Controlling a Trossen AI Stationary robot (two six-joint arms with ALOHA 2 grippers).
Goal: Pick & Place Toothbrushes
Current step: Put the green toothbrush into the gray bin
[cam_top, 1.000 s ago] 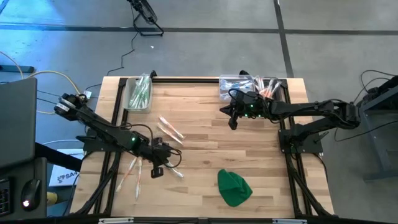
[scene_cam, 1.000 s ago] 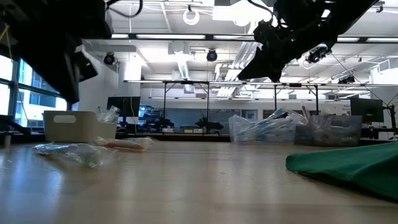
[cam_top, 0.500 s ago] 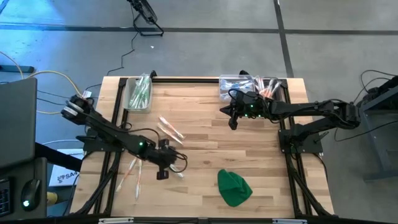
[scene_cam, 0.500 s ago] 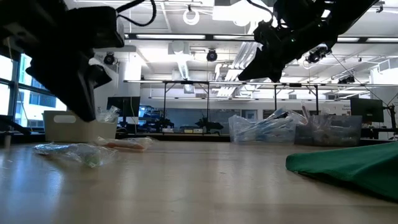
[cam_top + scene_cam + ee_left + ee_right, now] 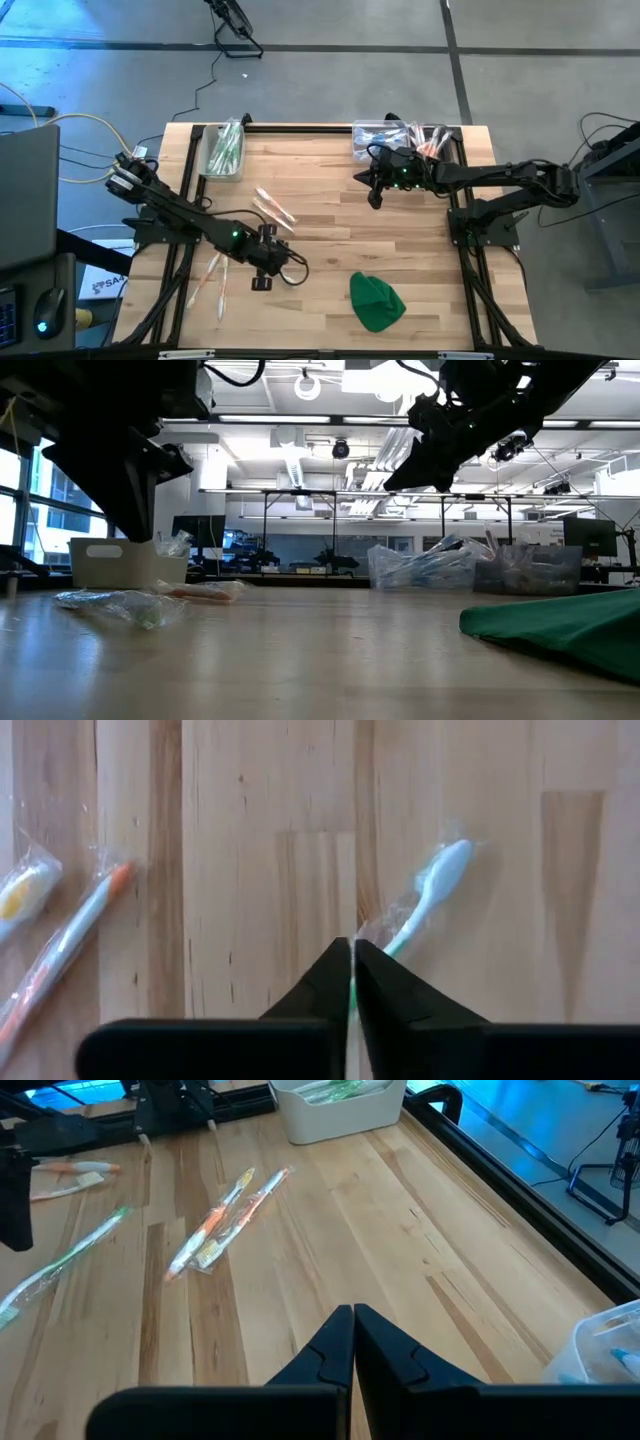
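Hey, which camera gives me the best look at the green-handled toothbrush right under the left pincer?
The left wrist view: the wrapped green-handled toothbrush lies on the wood just past the left pincer. The high view gives only a pale sliver beside that arm. In the right wrist view it is far off, and the low view doesn't show it clearly.

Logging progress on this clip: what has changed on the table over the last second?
The left gripper has moved across the wooden table toward the robot's right and nearer the front edge, and now sits over a green-handled, plastic-wrapped toothbrush. Its fingers look shut, with nothing visibly held. The right gripper, the green cloth lump and the clear bins stayed put.
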